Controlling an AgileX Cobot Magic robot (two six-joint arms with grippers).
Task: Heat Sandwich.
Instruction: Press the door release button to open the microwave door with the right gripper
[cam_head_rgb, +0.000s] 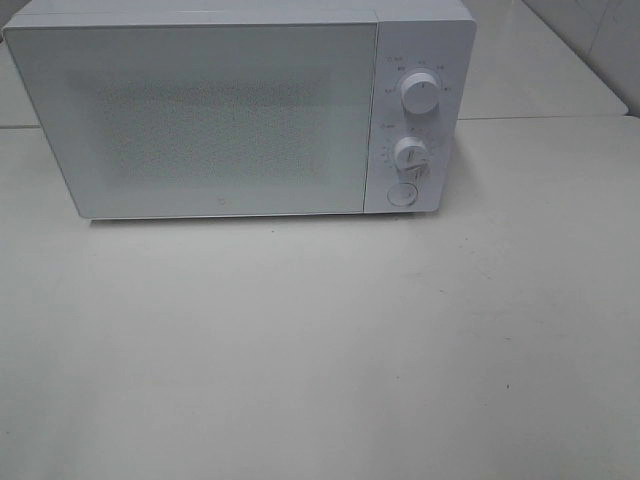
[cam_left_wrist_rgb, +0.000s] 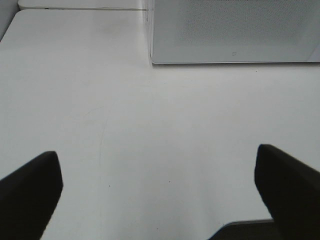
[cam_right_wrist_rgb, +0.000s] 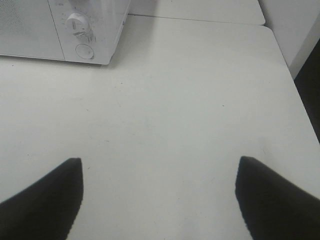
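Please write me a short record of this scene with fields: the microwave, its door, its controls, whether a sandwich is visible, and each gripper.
microwave: white, at the back of the table
door: closed
controls: upper knob, lower knob, button below, right of the door
sandwich: in no view
left gripper: open, empty, above the table
right gripper: open, empty, above the table

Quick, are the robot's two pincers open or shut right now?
Left pincer: open, holding nothing.
Right pincer: open, holding nothing.
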